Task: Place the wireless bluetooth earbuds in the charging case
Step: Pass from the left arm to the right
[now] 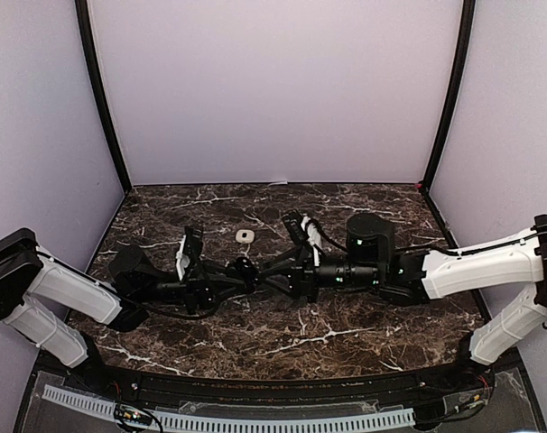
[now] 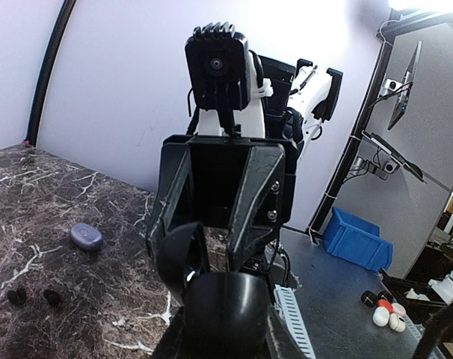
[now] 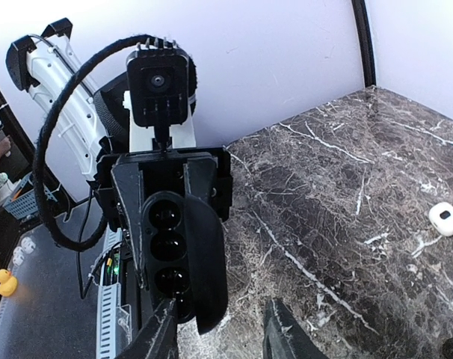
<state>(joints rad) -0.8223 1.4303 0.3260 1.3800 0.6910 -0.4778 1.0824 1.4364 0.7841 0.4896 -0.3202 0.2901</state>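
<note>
Right wrist view shows your right jaws standing apart, the left jaws' spread you cannot tell, and left wrist view has two dark earbuds (image 2: 52, 298) lying loose on the counter (image 2: 62, 187) near a grey oval case (image 2: 86, 236).

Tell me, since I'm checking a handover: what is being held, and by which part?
Apparently the open black charging case, in the left gripper; the exact grip spot is hidden. The right gripper is open and empty.

A robotics lab: blue parts bin (image 2: 357, 239), arm-mounted monitor (image 2: 404, 84), marble-patterned table (image 1: 282, 338) walled by plain panels (image 1: 273, 90).
</note>
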